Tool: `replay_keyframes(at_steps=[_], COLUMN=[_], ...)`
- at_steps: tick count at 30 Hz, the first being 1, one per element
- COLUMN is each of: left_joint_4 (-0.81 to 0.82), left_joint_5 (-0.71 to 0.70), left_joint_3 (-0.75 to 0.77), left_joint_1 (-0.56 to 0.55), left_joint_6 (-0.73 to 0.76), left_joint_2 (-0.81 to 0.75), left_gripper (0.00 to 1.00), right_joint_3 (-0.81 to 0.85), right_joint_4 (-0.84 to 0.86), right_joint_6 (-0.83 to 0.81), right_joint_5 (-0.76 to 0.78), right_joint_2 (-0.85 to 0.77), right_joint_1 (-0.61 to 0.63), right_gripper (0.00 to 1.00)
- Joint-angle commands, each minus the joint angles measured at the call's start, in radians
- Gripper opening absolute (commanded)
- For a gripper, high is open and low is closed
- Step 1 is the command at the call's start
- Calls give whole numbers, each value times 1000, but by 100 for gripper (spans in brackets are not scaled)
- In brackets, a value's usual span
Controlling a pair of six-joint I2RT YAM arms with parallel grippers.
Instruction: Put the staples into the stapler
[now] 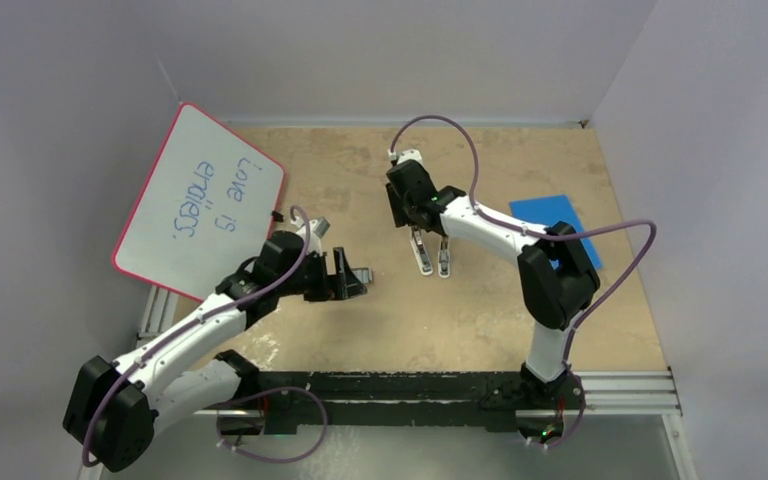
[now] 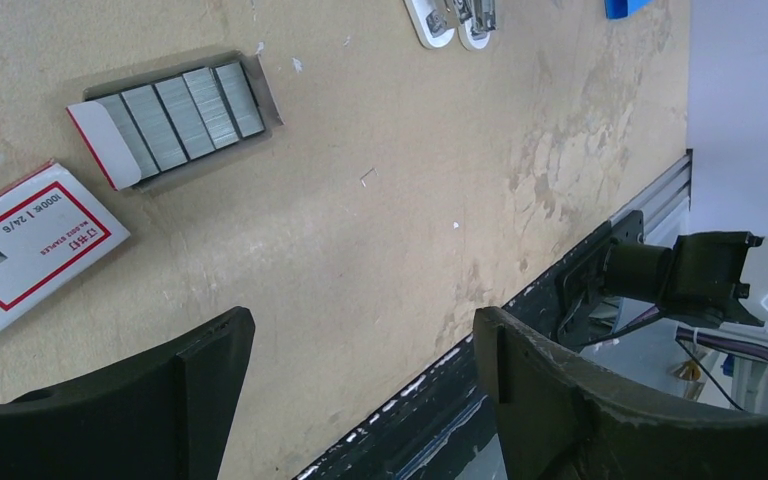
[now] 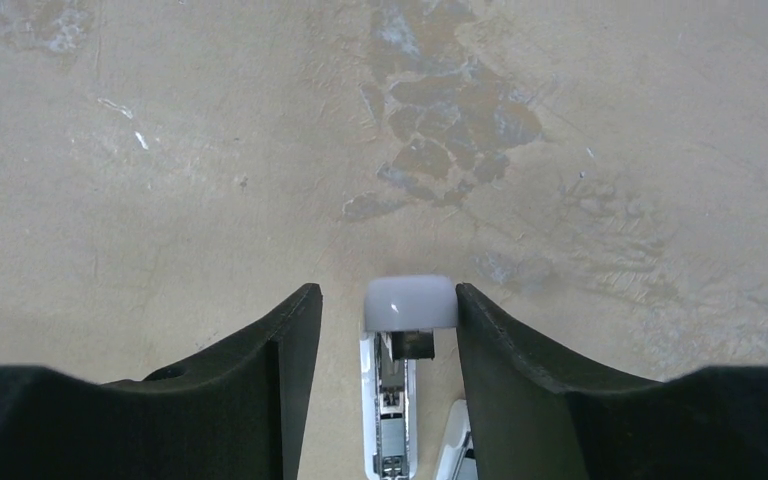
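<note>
The staples (image 2: 182, 105) are grey ribbed strips lying side by side in a shallow red-and-white tray on the table, ahead of my left gripper (image 2: 362, 318) and up to its left. That gripper is open and empty, low over the table (image 1: 352, 275). The stapler (image 3: 390, 410) lies opened on the board, its metal channel facing up and its white rounded end (image 3: 410, 300) raised. My right gripper (image 3: 388, 292) straddles that raised end. The right finger (image 3: 500, 350) touches it and the left finger stands apart. From above, the stapler (image 1: 422, 255) (image 1: 432, 238) shows just below the right gripper.
A red-and-white staple box (image 2: 20, 245) lies left of the tray. A second white stapler piece (image 3: 455, 440) lies beside the channel. A whiteboard (image 1: 200, 200) leans at the left, a blue card (image 1: 555, 225) lies at the right, and a black rail (image 1: 410, 390) runs along the near edge.
</note>
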Motion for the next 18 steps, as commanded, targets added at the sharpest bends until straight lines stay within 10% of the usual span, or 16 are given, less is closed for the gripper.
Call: replay_keyframes(at_steps=[1,18], left_joint_4=[69,184], left_joint_5=[48,152], left_joint_3=[-7,-7], left_joint_1=[5,5], left_joint_6=[-2,-88], left_joint_2=[19,115], left_gripper=[80,76], right_joint_3=[61,17], right_joint_4=[2,21], right_joint_6=[-67,91], right_joint_5=[-7,-21], right_joint_2=[13,-25], right_joint_1=[-3,-18], right_gripper=[54,21])
